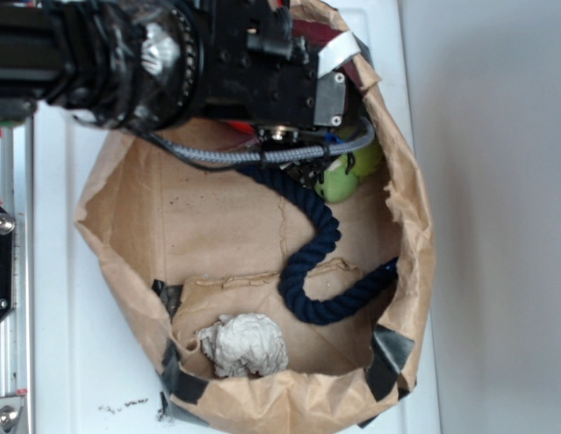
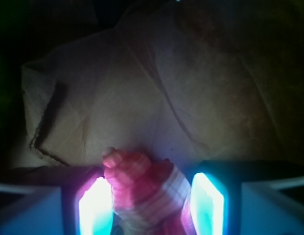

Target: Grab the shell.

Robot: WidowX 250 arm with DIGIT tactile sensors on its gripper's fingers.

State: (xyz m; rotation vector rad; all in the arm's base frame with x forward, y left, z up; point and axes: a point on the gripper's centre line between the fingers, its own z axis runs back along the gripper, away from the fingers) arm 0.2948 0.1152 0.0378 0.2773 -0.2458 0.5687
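The white worktop (image 1: 54, 271) carries a brown paper bag (image 1: 126, 217) lying open, with the robot arm reaching into its upper end. Inside the bag lie a dark blue rope (image 1: 316, 258), a whitish crumpled paper ball (image 1: 244, 345) near the lower rim, and a green fuzzy ball (image 1: 348, 174) just beside the arm's wrist.

In the wrist view, the shell (image 2: 142, 188) sits between the two glowing fingers (image 2: 95, 205), its ridged whorls banded pink under the lighting. The end effector (image 2: 152, 208) brackets the shell with the jaws partly spread; the left finger appears to touch the shell, while a narrow gap seems to remain on the right (contact cannot be confirmed). In the exterior view the shell is hidden under the arm.

Procedure for the closing step:
- Close slowly so both pads meet the whorl evenly.
- Hold the wrist level; the ridged, tapering body is likely to slip toward its narrow end.
- Verify a firm pinch before lifting, and keep clear of the rope and bag wall.
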